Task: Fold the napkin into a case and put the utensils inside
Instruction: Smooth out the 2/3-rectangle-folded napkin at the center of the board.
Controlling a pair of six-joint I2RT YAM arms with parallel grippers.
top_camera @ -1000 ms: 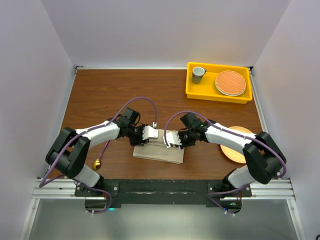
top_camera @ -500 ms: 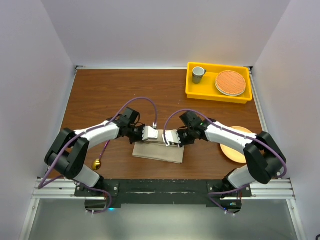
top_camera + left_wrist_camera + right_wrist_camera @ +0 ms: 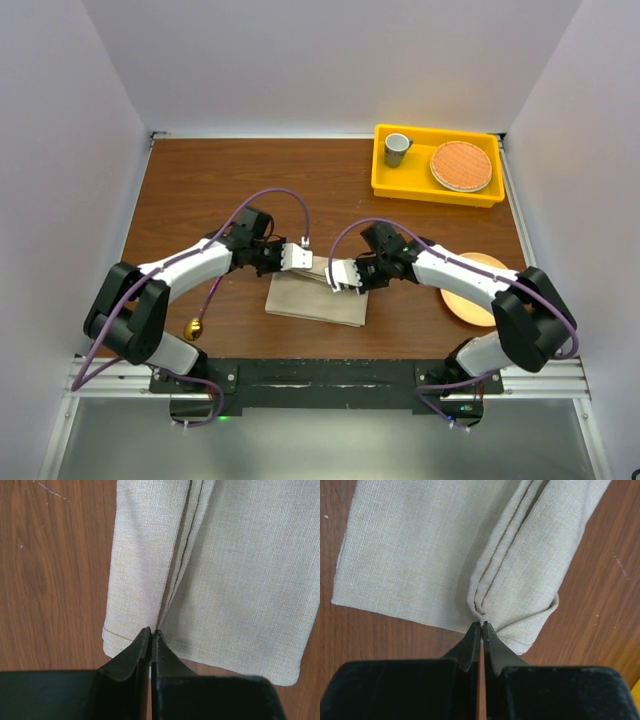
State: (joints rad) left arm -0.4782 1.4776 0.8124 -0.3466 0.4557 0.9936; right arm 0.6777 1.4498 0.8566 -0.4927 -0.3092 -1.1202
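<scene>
Beige napkin [image 3: 318,300] lying part-folded on bench [image 3: 220,190], near front edge | left fingers [image 3: 129,656] pinching shut on its layered hem, right fingers [image 3: 496,649] doing likewise at opposite end | step: folding into case | next, likely: lifting both ends together, laying fold over evenly

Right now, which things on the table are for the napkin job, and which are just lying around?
For the job:
napkin, pinched by the left end effector and the right end effector
spoon, only its gold bowl showing

Just lying about:
peach plate
yellow tray, holding a grey cup and a round woven mat
</scene>
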